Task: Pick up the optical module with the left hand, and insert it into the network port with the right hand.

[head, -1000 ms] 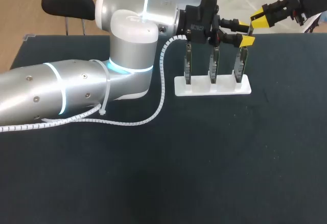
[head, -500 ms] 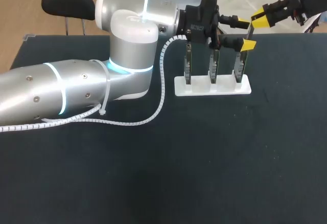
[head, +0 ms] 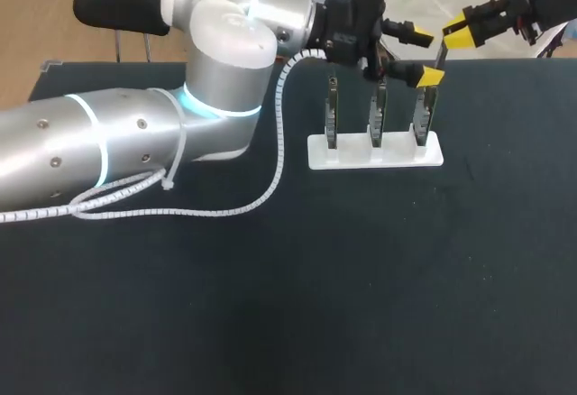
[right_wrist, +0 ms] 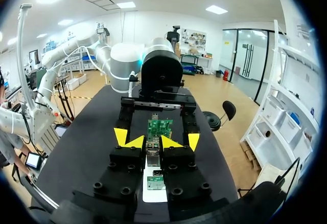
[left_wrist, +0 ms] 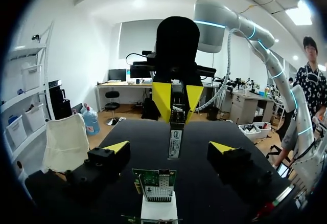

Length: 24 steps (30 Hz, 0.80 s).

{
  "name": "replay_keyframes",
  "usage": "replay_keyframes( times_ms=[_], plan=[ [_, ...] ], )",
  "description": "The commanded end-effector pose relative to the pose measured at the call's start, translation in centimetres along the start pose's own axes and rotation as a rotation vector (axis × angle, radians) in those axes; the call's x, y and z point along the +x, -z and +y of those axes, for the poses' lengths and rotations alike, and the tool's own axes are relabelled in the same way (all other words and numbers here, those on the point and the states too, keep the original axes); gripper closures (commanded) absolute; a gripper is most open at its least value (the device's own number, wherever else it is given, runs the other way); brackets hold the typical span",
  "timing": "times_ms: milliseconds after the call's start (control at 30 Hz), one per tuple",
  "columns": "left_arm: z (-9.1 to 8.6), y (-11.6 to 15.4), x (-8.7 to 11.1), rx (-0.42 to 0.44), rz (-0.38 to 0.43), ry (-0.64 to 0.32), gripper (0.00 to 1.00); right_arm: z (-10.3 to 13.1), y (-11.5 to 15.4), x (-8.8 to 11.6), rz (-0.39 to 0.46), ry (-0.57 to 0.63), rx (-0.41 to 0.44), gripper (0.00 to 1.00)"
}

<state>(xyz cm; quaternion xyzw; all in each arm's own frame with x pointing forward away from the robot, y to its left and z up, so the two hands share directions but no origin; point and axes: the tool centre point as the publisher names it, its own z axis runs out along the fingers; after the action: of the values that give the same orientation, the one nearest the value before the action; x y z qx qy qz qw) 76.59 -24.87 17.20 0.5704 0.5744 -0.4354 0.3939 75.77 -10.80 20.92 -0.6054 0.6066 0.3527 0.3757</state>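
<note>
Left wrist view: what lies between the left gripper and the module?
The left wrist view shows that stretch bare: the module, held by the right gripper, hangs ahead of the left gripper, jaws open. A board stands lower.

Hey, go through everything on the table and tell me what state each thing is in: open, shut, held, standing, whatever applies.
Optical module: gripped at its top end, hanging upright, not inserted.
Right tool: shut on the optical module.
Left tool: open, holding nothing.
Boards: three, standing upright in their slots.
White stand: lying flat, carrying the boards.
</note>
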Motion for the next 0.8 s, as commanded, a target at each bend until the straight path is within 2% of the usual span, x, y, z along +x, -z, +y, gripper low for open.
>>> replay_keyframes(
  times_ms=[33, 233, 600, 800],
  plan=[
    [-0.2, 0.7, 0.2, -0.011, 0.045, 0.004, 0.00, -0.2, -0.1, 0.1, -0.003, 0.000, -0.004, 1.00],
    [-0.7, 1.1, 1.3, -0.013, 0.112, 0.029, 0.00, -0.3, -0.1, 0.2, -0.004, -0.002, 0.000, 1.00],
    [-0.5, 1.4, 1.5, -0.001, 0.194, 0.010, 0.00, -0.4, -0.1, 0.2, -0.002, -0.004, 0.001, 1.00],
    [-0.4, 1.3, 1.7, 0.006, 0.213, 0.011, 0.00, -0.4, 0.0, 0.2, -0.001, -0.006, 0.003, 1.00]
  ],
)
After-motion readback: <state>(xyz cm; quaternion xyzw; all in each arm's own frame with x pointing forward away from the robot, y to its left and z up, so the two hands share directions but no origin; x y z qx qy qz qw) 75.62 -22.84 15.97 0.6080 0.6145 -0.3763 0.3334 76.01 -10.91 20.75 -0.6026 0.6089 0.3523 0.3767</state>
